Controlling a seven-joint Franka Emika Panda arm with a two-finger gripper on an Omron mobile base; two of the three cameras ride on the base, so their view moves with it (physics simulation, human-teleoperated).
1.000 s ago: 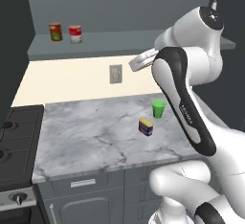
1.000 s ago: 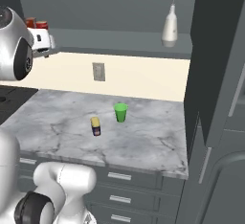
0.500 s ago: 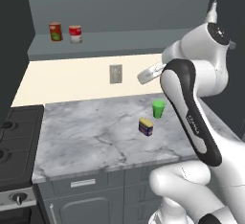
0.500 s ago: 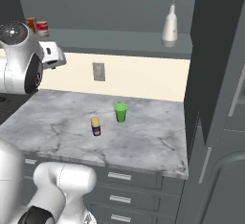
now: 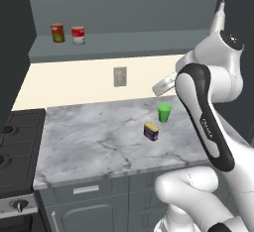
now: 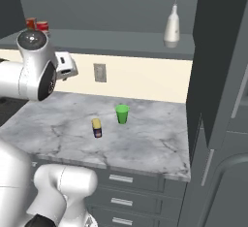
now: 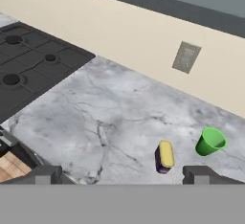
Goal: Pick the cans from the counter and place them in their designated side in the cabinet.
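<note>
A dark blue can with a yellow top stands on the marble counter, next to a green cup. The red-and-white can sits at the left end of the cabinet shelf. My gripper hangs open and empty above the counter at about outlet height, right of and above the blue can in the left base view. In the hand view the blue can lies ahead of the fingertips, slightly right of centre.
A red can with a green label stands left of the red-and-white can. A white bottle is on the shelf's right part. The black stove borders the counter's left. A wall outlet sits behind. A tall dark cabinet closes the right.
The arm has swung down and to the right, away from the shelf and toward the counter. The gripper stayed open and empty. The cans and cup have not moved.
</note>
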